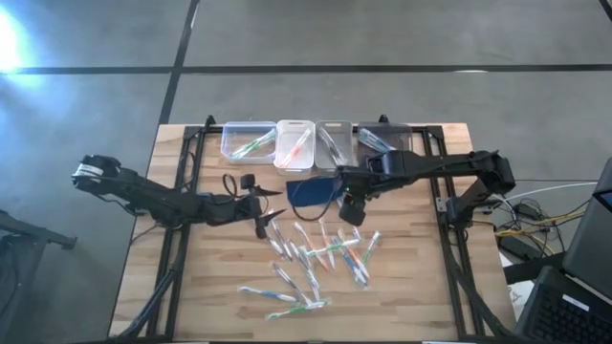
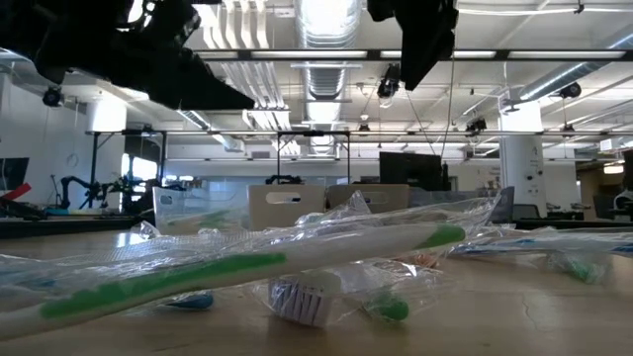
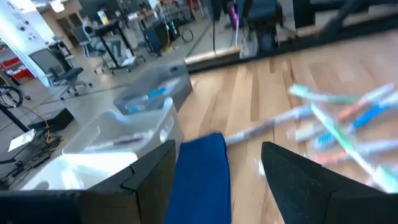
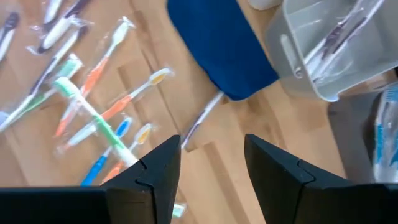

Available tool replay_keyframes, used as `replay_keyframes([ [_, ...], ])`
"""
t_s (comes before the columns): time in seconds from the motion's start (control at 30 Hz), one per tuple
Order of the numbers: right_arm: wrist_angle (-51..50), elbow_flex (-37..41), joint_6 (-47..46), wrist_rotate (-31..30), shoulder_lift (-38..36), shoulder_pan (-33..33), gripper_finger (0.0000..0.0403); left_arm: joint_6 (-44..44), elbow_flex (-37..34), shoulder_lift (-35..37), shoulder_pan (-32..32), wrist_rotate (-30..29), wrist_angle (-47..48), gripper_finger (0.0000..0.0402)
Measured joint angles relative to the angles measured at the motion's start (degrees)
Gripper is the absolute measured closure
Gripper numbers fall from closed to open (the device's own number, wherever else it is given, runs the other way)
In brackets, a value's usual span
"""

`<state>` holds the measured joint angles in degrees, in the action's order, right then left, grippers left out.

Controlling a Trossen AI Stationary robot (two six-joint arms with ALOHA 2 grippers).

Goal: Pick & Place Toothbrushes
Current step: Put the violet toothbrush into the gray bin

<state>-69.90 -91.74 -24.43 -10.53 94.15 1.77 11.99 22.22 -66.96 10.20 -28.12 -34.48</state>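
Toothbrushes [image 1: 320, 258] are seen scattered over the near half of the table [image 1: 421, 287], most of them in clear wrappers, with their long axes fanned in many directions; a few more are already lying in the bins [image 1: 316, 141] lined up along the far edge at twelve o'clock.

At nine o'clock of the pile, the left gripper [image 1: 271, 212] is held over the wood with its fingers spread wide and nothing between them. From its wrist view the blue pad [image 3: 202, 180] lies directly ahead, with the loose brushes off to one side.

At twelve o'clock of the pile, the right gripper [image 1: 352, 212] is held above the table just beside the blue pad, its fingers [image 4: 155, 171] parted and empty. In its wrist view one thin pale toothbrush [image 4: 200, 119] is seen lying straight ahead between the finger lines, one end against the pad's edge, its long axis running roughly toward the gripper, not across it.

That brush is judged nearer to the right arm. At most a small wrist turn would probably be needed so that the fingers close across the handle.
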Motion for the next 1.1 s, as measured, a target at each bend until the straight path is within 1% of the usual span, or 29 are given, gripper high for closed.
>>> replay_keyframes([
  [0.23,-0.2,0.0,-1.9,-0.1,0.0,3.4,0.0238,-1.1,0.0,0.0,0.1,0.1,11.1,0.0158],
  [0.3,-0.2,0.0,-2.0,-0.1,0.0,3.7,0.0243,0.2,0.2,0.0,0.1,0.4,15.5,0.0158],
  [0.4,-0.2,0.0,-2.0,-0.1,0.0,3.6,0.0251,0.4,2.9,0.0,0.1,1.6,26.7,0.0158],
  [0.53,-0.2,0.0,-1.9,-0.1,0.0,3.6,0.0259,-1.2,9.6,-0.6,0.1,3.7,45.0,0.0158],
  [0.6,-0.1,0.0,-1.8,-0.1,0.0,3.6,0.0262,-1.3,12.8,-1.2,0.1,3.9,51.7,0.0158],
  [0.67,-0.1,0.0,-1.8,-0.1,0.0,3.6,0.0265,0.2,15.4,-1.7,0.1,3.8,56.2,0.0158],
  [0.77,-0.1,0.0,-1.8,-0.1,0.0,3.6,0.0266,6.3,16.9,-1.9,0.1,3.9,59.9,0.0158],
  [0.87,-0.1,0.0,-1.9,-0.1,0.0,3.6,0.0261,11.6,17.3,-1.8,0.2,4.5,60.8,0.0158],
  [0.93,-0.2,0.0,-1.8,-0.1,0.0,3.6,0.0255,13.3,17.0,-1.8,0.2,6.5,61.3,0.0158],
  [1.03,-0.2,0.0,-1.7,-0.1,0.0,3.6,0.0245,17.2,16.9,-1.9,0.3,11.7,63.2,0.0158],
  [1.1,-0.2,0.0,-1.7,-0.1,0.0,3.6,0.024,18.0,16.9,-1.9,0.3,12.6,64.5,0.0158],
])
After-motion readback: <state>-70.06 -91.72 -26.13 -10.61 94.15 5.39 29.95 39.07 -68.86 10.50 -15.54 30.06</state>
